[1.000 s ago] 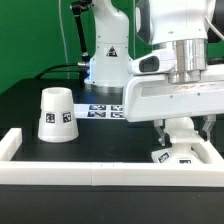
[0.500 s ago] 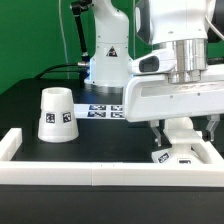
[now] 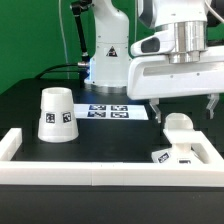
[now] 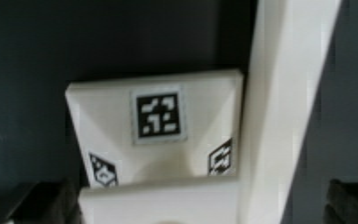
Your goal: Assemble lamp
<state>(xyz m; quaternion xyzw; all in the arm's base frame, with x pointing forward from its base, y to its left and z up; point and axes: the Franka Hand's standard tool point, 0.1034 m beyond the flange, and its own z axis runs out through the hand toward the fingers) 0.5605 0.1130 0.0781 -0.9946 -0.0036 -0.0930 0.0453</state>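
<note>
- Gripper [image 3: 184,108] is hanging released and empty, its 2 fingers spread, at the exterior view's right.
- Bulb [image 3: 178,123] is standing directly beneath it, upright on base [image 3: 192,154].

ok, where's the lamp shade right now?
The shade stands on the black table at the exterior view's left, behind the white border rail and just left of the marker board.

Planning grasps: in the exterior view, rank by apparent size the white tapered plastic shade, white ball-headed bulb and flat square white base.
1. shade
2. base, unsure: the border rail hides its front edge
3. bulb, standing on the base
</note>
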